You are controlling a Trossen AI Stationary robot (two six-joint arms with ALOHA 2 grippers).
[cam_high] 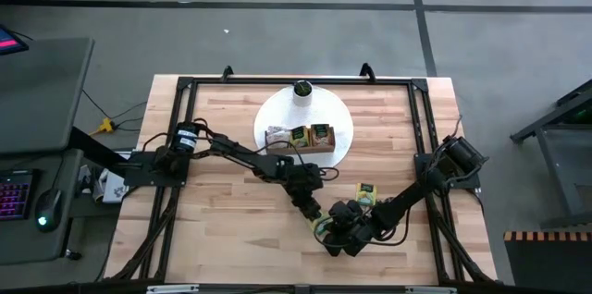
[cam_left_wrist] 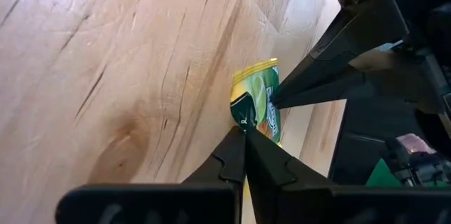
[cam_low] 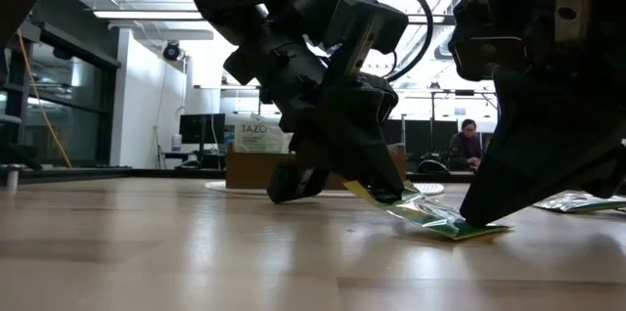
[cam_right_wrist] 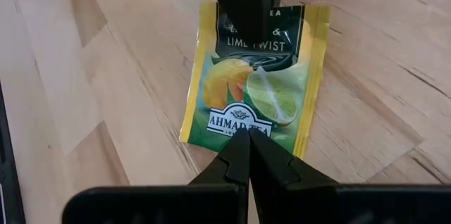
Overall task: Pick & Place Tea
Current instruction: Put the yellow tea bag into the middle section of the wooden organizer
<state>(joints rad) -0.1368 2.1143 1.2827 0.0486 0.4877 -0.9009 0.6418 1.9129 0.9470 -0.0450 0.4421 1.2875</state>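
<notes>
I hold one end of a flat green-and-yellow paper tea sachet [cam_right_wrist: 254,83] between my pinched right gripper [cam_right_wrist: 248,136] fingertips; its print reads "AHMAD TEA" and "LIME TWIST". My left gripper [cam_left_wrist: 244,131] clamps the opposite end. The sachet sits low over the pale wooden table [cam_high: 231,238], near its front edge. A box [cam_low: 262,138] behind reads "TAZO".

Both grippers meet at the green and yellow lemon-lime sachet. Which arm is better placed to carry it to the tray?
Probably the left. Both the left gripper and the right gripper pinch opposite ends of the green and yellow paper tea sachet, but the left arm reaches from the side of the brown wooden tray.
</notes>
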